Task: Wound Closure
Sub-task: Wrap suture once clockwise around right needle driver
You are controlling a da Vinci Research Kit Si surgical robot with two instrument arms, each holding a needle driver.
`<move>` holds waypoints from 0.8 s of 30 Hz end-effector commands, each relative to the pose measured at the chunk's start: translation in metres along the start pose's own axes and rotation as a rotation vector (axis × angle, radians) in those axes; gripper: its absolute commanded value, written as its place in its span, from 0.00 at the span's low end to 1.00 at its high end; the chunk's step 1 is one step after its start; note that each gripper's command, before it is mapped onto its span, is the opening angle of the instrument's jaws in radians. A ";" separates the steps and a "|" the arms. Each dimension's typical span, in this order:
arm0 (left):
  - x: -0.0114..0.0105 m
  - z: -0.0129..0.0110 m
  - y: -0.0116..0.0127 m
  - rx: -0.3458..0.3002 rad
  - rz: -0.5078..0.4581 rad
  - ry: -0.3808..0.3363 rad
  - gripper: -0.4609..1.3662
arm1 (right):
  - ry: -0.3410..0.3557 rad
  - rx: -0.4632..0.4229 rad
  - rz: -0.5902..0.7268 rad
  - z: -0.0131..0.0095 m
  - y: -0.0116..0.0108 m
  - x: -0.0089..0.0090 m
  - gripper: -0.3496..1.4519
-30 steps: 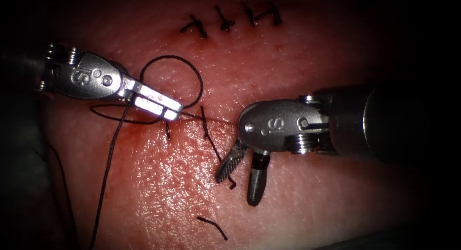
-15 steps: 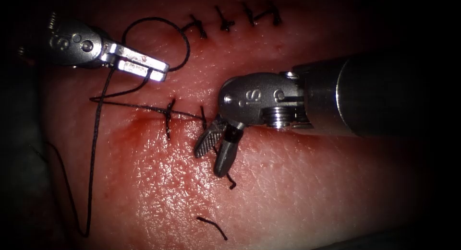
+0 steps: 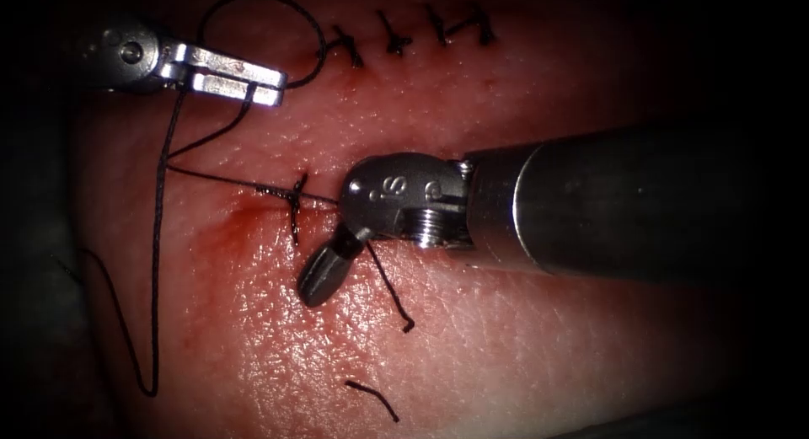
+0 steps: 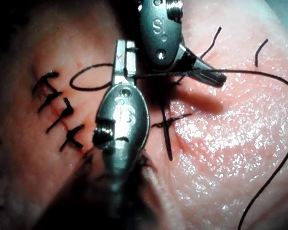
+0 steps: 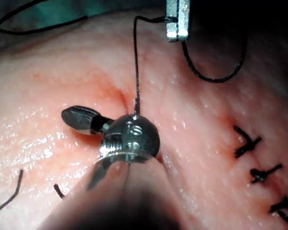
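The left tool's jaws (image 3: pixel 253 78) are pressed together on the thread (image 3: pixel 158 262), clamping it close to their tips, with a loop of the strand curling above them and a long slack run dropping down the left of the tissue (image 3: pixel 506 355) to a low bend. Over the last second this tool has climbed from beside the cut (image 3: pixel 278 205) to well up and left of it, carrying the thread along, so the strand between it and the newest stitch (image 3: pixel 293 205) now runs straighter and tauter across the tissue left of the cut. The right tool (image 3: pixel 324 270) has slid leftward across the wound; its jaws, spread a second ago, now read as one closed dark tip resting just beside that stitch, and whether the short thread tail (image 3: pixel 389 291) behind them is pinched there I cannot tell. I judge this to mean the left arm is holding the thread from the newest stitch while the right moves across the cut toward it. No needle is to be made out. The finished stitches (image 3: pixel 413 36) lie further along the top, and a cut end of thread (image 3: pixel 372 398) lies loose lower down.
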 end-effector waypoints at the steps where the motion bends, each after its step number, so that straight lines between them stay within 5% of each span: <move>1: 0.0000 0.0000 0.0001 0.005 -0.002 0.003 0.06 | 0.010 -0.021 0.006 0.0003 0.0000 0.0000 0.00; 9: 0.0009 -0.0001 0.0011 0.093 -0.007 -0.025 0.06 | 0.167 -0.246 0.093 0.0031 0.0014 0.0002 0.00; 20: 0.0025 -0.0002 0.0025 0.156 -0.087 -0.063 0.06 | 0.261 -0.322 0.064 0.0054 0.0041 0.0020 0.00; 24: 0.0031 -0.0003 0.0034 0.224 -0.085 -0.039 0.06 | 0.290 -0.340 0.056 0.0069 0.0056 0.0024 0.00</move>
